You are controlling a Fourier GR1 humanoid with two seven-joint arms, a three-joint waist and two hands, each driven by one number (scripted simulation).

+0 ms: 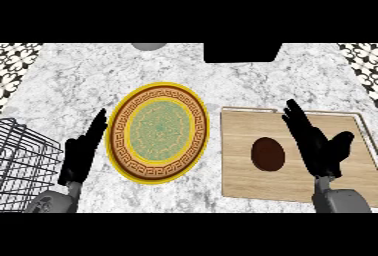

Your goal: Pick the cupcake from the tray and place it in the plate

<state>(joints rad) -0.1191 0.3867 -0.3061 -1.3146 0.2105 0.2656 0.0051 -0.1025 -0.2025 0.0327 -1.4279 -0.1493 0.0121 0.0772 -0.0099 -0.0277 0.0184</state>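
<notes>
A: Starting far left, there's a black wire basket (22, 160) at the counter's edge, and just beside it the left hand (80, 152), fingers straight, holding nothing, resting next to the plate.

B: And what a plate: round, yellow-rimmed, with a brown key-pattern band and a green centre (158, 131). Bare, waiting for the delivery.

A: Moving right, the pale wooden tray (295, 155) lies on the marble counter (74, 75), and on it sits the dark brown oval cupcake (268, 153), left of the tray's middle.

B: From above it reads as an oval, long axis running away from the robot. I can't tell top from base here.

A: I'd judge it light, soft and easily squashed, so take it by its sides across the narrow width, not by pressing down on top.

B: Right hand (316, 142) hovers just beside it over the tray, spread wide, thumb out, gripping nothing yet.
</notes>
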